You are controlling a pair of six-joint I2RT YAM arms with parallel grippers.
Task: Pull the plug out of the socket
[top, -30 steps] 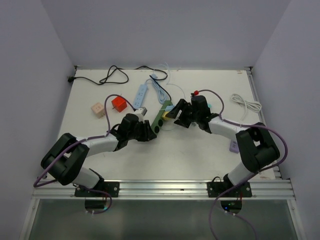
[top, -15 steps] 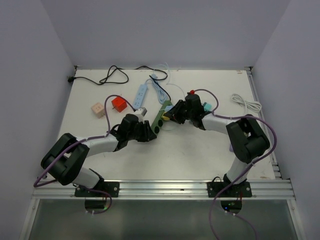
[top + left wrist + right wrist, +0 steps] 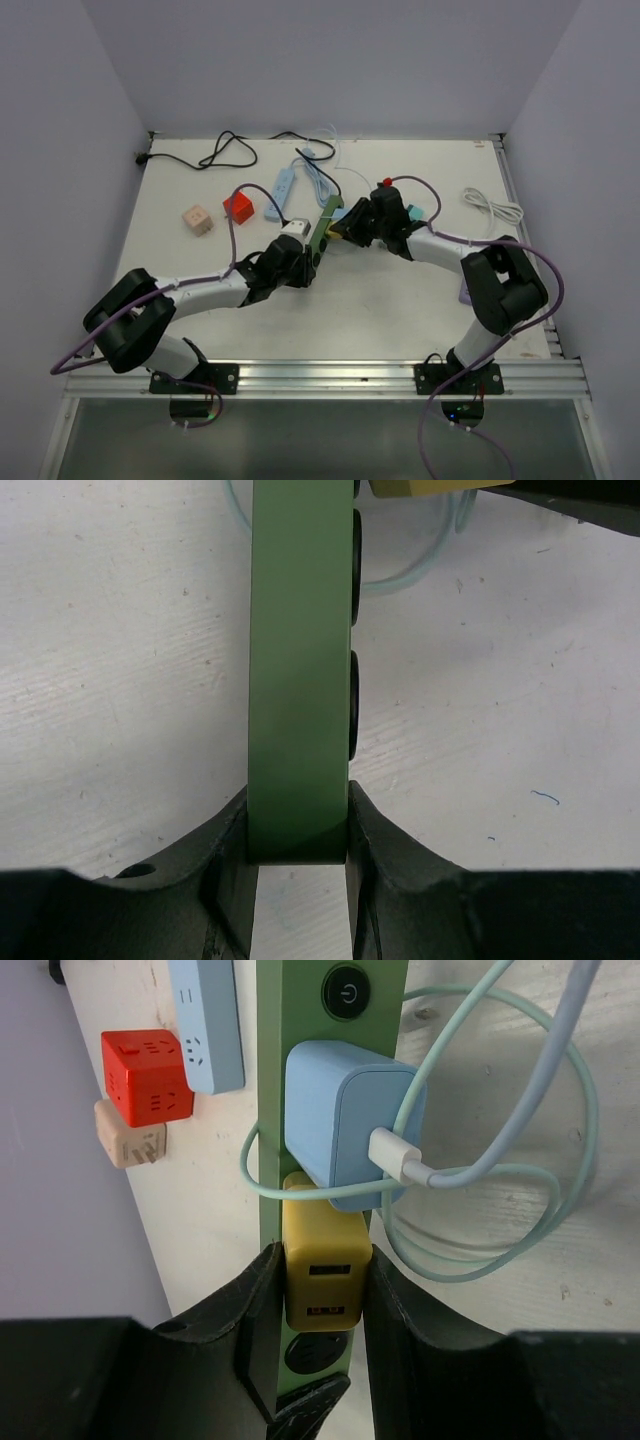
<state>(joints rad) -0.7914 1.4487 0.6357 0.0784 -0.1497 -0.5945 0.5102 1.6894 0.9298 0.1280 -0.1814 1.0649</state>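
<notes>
The white tabletop [image 3: 400, 300] carried a green socket strip [image 3: 322, 232], lying slantwise near the middle, between the 2 arms. The left gripper [image 3: 298, 830] was clenched on the strip's near end, its 2 fingers pressed against the strip's long sides, so the strip looked braced for the pull. The right gripper [image 3: 322, 1280] came in from the right and was closed around a yellow plug [image 3: 325, 1250], 1 finger on each flank. A blue charger [image 3: 345, 1130] with a pale looped cable sat in the neighbouring outlet just beyond it, touching the yellow plug's far edge.

The yellow plug sat flush on the strip's face with no gap visible, so it seemed fully seated. By my judgement, both grasps were in place and the extraction itself remained: drawing the plug straight off the face while the other gripper held the strip down.
</notes>
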